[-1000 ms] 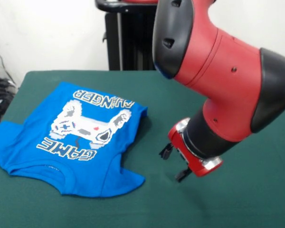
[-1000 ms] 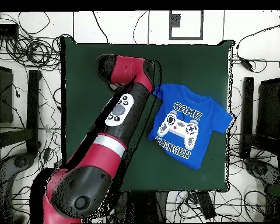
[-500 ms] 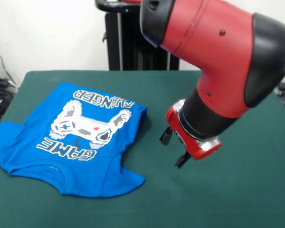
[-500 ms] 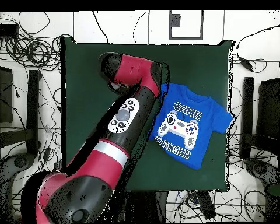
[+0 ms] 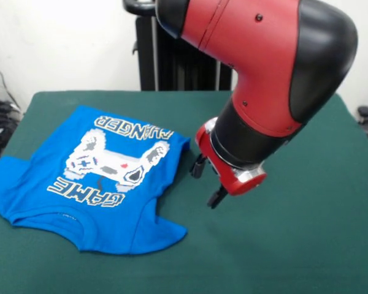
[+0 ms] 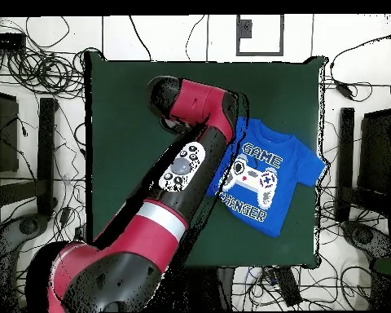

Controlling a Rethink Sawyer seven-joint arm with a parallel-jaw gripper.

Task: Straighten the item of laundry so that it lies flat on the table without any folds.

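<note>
Gripper is brought closer to the T-shirt

The empty, open gripper [image 5: 208, 182] has been swung in over the table [image 5: 306, 245]; the T-shirt [image 5: 92, 184], just beside it, is left rumpled, one sleeve tucked under.

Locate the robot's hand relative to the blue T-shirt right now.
In the front view, the hand hangs open over the dark green felt table, just right of the bright blue printed T-shirt, not touching it.

Tangled cables [image 6: 36, 73] litter the floor (all sides); black stands [image 6: 48, 151] flank.
</note>
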